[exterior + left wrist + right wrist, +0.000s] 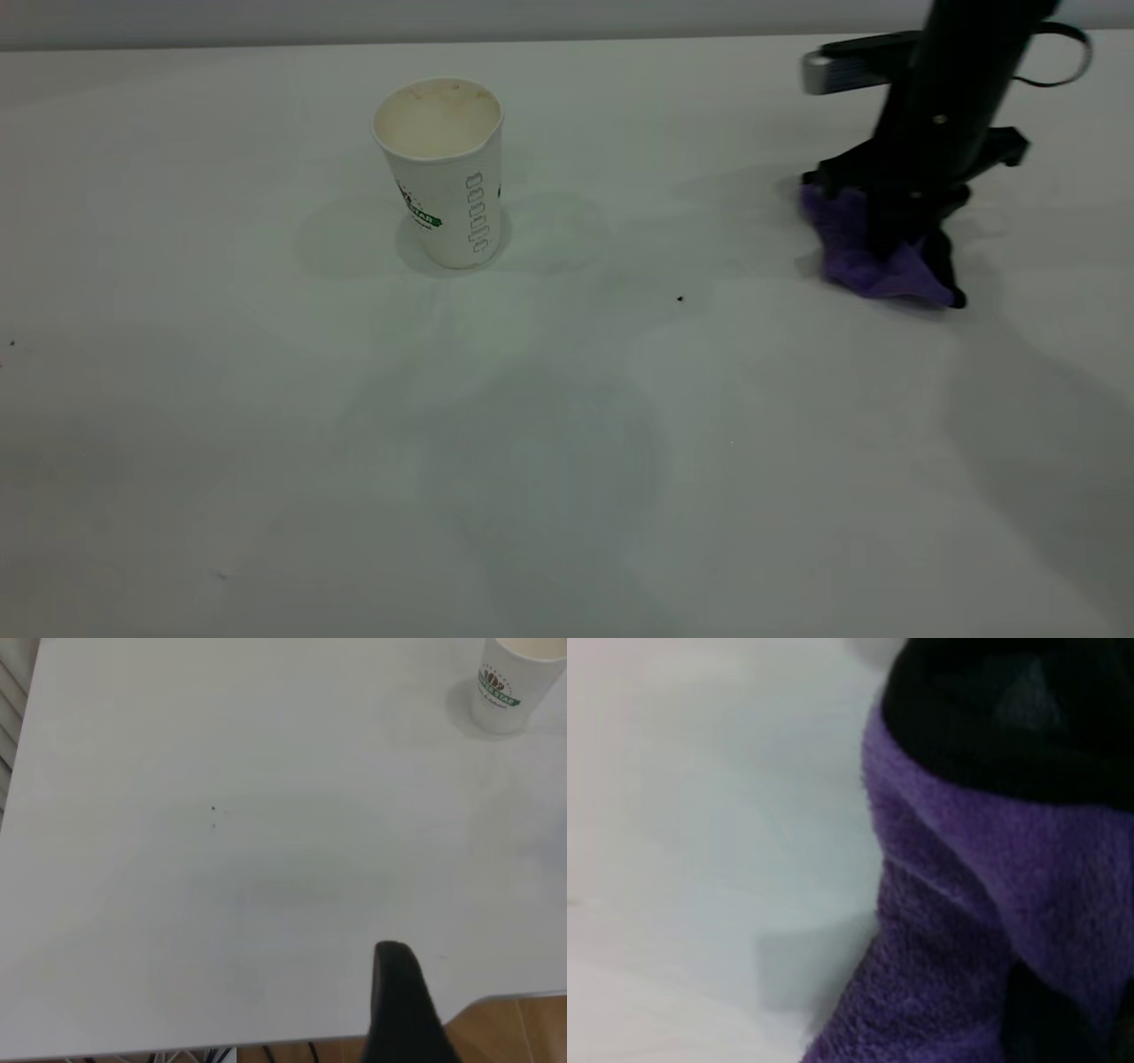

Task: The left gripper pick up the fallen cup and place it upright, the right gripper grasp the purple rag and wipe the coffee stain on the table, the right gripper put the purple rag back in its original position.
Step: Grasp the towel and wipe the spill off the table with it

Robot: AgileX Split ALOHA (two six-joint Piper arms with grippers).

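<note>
A: Item one, large plain white table (266, 443). Item two?

B: My right gripper (895, 239), fingers clamped on the crumpled purple rag (864, 252) at the table's right.

A: Cup?

B: White paper cup (447, 168) upright, centre-left; left wrist view alone shows "STAR" whole. My left gripper (403, 1005): one finger visible, opening unclear.

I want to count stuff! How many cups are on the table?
1. The cup stands upright on the table, far left of the purple rag under the right gripper. None seems hidden.
</note>
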